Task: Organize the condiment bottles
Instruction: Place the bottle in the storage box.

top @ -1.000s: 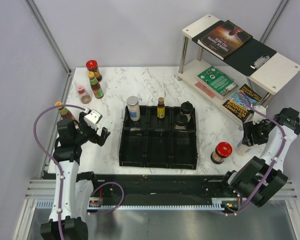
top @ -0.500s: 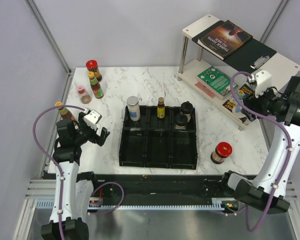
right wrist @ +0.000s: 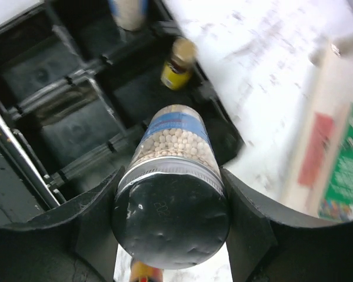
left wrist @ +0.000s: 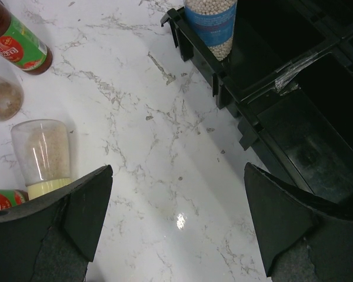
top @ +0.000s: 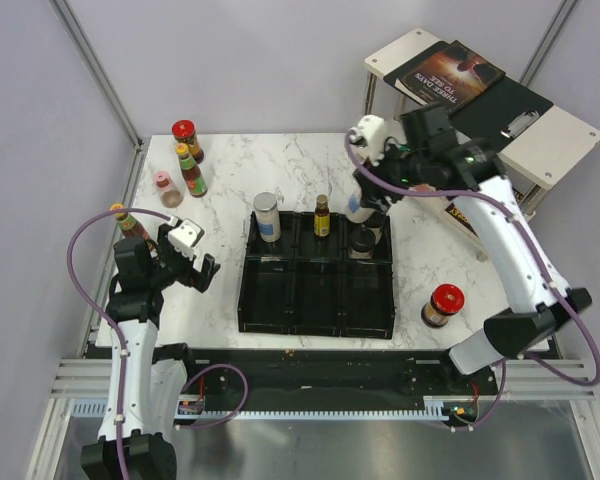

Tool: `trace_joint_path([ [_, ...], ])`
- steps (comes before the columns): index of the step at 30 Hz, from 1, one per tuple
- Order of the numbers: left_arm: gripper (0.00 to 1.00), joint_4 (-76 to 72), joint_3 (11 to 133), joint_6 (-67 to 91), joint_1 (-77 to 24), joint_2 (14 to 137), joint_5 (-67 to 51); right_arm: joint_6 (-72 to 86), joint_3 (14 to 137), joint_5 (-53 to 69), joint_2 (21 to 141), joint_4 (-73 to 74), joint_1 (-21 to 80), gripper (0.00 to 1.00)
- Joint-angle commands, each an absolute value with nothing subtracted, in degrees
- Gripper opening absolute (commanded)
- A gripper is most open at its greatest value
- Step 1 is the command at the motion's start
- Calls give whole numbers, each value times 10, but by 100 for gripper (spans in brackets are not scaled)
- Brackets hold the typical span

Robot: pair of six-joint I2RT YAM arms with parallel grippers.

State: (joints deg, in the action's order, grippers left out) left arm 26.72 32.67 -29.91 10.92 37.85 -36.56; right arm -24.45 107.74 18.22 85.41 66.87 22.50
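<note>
Right wrist view, right claw (right wrist: 172, 226): clamped on a black-lidded jar (right wrist: 177, 147) of pale beads with a blue label, one finger pressed to each side just under the lid.
Held jar's place: at the far right corner of the black tray (top: 315, 300); I cannot tell whether its base rests in a compartment.
Left claw (left wrist: 182, 223): jaws spread wide with nothing between them, low over bare marble to the left of the tray.
Surface (top: 280, 160): white marble with grey veins.
Room: pale grey walls at the left and back; a two-level shelf (top: 565, 135) carrying books (top: 450, 75) stands at the far right corner.
Tray contents: a silver-lidded jar (top: 267, 216) in the far left compartment, a slim dark bottle (top: 322, 216) in the far middle one, and two dark-lidded jars (top: 362, 241) in the far right one.
Loose on the surface: a red-capped jar (top: 187, 140), a yellow-capped sauce bottle (top: 191, 170) and a pink-lidded shaker (top: 166, 187) clustered at the far left; a small sauce bottle (top: 130, 224) by the left arm; another red-lidded jar (top: 443, 305) right of the tray.
</note>
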Motion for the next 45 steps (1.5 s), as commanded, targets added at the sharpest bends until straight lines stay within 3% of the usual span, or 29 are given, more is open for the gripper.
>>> trace_joint_path([
  [1, 99, 259, 329, -304, 115, 382, -370, -214, 1143, 149, 913, 620, 308, 0],
  [8, 99, 256, 327, -307, 117, 382, -369, -221, 1227, 149, 1006, 604, 409, 0],
  [15, 99, 253, 324, -308, 117, 382, -364, -232, 1210, 129, 1073, 541, 465, 0],
  [22, 100, 250, 323, -307, 118, 388, -361, -230, 1137, 118, 1097, 462, 478, 0],
  [35, 100, 250, 323, -308, 119, 384, -364, -245, 1114, 121, 1182, 445, 477, 2],
  [38, 99, 250, 322, -307, 119, 386, -365, -251, 1099, 132, 1186, 447, 478, 35],
  [39, 99, 250, 322, -307, 119, 387, -366, -254, 1093, 135, 1184, 447, 477, 54],
  [41, 100, 248, 323, -304, 120, 390, -361, -260, 1083, 149, 1181, 453, 477, 64],
  [42, 100, 246, 323, -302, 120, 390, -357, -265, 1082, 157, 1180, 457, 477, 75],
  [45, 100, 236, 318, -295, 120, 390, -342, -281, 1081, 168, 1173, 474, 477, 88],
])
